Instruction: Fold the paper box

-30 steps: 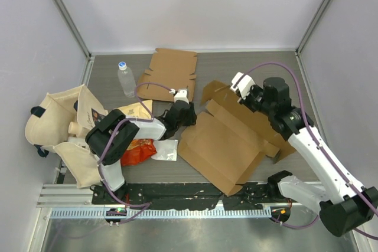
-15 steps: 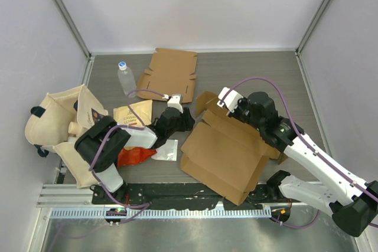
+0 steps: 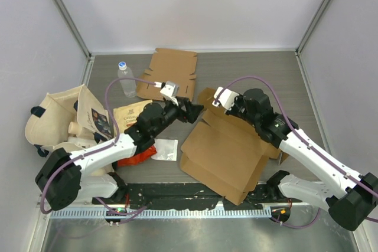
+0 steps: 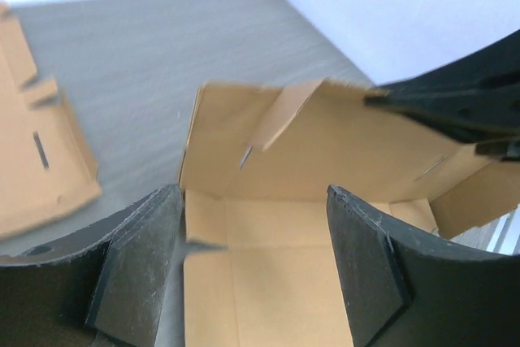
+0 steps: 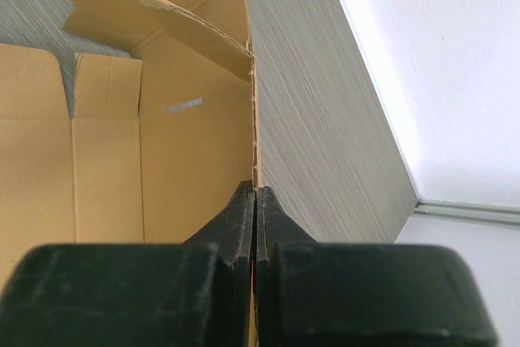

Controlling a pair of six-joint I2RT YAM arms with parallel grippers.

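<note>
The right gripper point(image 5: 256, 194) is pinching a raised side wall of the half-folded paper box point(image 3: 224, 146) between closed fingers. The left gripper point(image 4: 253, 197) is hovering with its fingers spread wide, the box's open corner just ahead of it.

Overhead plus 2 wrist-level box point(image 3: 224, 146) close-ups

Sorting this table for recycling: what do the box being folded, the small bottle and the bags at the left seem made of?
The paper box: brown cardboard, matte, with creased flaps and raw cut edges. The bottle: clear, glossy and see-through, probably plastic, with a blue cap. The bags: cream cloth, perhaps canvas, judging by the soft folds.
</note>
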